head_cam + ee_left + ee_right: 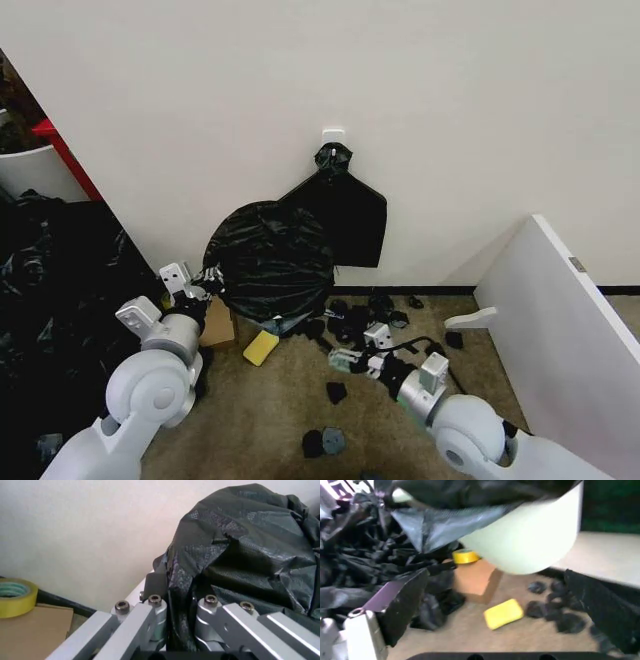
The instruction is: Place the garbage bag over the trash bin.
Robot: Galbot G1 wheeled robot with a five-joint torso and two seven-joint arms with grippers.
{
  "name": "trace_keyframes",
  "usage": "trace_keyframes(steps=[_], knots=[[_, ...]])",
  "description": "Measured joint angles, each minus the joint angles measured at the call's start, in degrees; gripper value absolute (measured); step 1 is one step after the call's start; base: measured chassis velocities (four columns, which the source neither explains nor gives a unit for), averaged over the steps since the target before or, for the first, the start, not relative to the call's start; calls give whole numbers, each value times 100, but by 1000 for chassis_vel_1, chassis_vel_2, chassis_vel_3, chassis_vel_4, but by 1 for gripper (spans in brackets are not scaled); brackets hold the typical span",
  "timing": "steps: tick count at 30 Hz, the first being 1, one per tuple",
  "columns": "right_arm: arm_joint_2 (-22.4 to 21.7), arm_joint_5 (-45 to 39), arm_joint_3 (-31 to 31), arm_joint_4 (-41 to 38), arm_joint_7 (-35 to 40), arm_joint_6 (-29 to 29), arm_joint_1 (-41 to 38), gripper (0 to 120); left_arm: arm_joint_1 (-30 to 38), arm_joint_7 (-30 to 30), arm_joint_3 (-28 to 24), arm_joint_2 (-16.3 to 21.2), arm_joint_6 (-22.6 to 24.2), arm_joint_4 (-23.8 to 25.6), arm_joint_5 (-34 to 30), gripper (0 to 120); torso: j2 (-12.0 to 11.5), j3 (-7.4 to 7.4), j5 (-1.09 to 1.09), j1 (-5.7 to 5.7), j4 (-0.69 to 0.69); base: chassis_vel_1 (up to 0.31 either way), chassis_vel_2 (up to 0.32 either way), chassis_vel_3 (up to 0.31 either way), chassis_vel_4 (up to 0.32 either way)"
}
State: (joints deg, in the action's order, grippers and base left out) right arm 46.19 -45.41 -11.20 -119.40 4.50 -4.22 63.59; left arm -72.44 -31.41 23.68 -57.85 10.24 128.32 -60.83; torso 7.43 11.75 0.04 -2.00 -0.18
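Observation:
The garbage bag (268, 260), black and crinkled, is draped over the top of the trash bin (530, 543), a white bucket standing against the wall. In the head view a grey-blue flap of the garbage bag (288, 322) shows below the black plastic. My left gripper (203, 284) is at the bin's left side, shut on a fold of the garbage bag (240, 547); in the left wrist view the film is pinched in the left gripper (181, 630). My right gripper (360, 350) hangs low over the floor to the bin's right, open, and the right gripper (495, 579) holds nothing.
A flat black bundle (345, 215) hangs from a wall hook behind the bin. A cardboard box (218, 322) with a yellow tape roll (15, 596), a yellow sponge (261, 347) and black scraps (350, 325) lie around its base. A white board (560, 310) leans at right; black bags (50, 280) pile at left.

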Motion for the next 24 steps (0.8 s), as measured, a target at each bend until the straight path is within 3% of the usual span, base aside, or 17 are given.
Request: trace_keyframes(steps=[6, 9, 15, 20, 24], knots=[[322, -429, -53, 46, -132, 69, -42, 97, -141, -28, 43, 1, 15, 173, -31, 5, 0, 0, 0, 0, 0, 0, 0, 0, 0], [389, -600, -47, 46, -198, 134, -62, 90, -163, -28, 44, 0, 18, 203, -30, 5, 0, 0, 1, 0, 0, 0, 0, 0, 0], [536, -705, -23, 99, -477, 336, -86, 62, -202, -32, 41, -11, 23, 253, -19, 5, 0, 0, 0, 0, 0, 0, 0, 0, 0], [619, -530, -33, 159, -424, 337, -131, 58, -214, -35, 40, -14, 26, 314, -16, 5, 0, 0, 0, 0, -1, 0, 0, 0, 0], [645, -402, -46, 223, -389, 375, -200, 49, -228, -41, 40, -28, 36, 377, -16, 5, 0, 0, 1, 0, 0, 0, 0, 0, 0]])
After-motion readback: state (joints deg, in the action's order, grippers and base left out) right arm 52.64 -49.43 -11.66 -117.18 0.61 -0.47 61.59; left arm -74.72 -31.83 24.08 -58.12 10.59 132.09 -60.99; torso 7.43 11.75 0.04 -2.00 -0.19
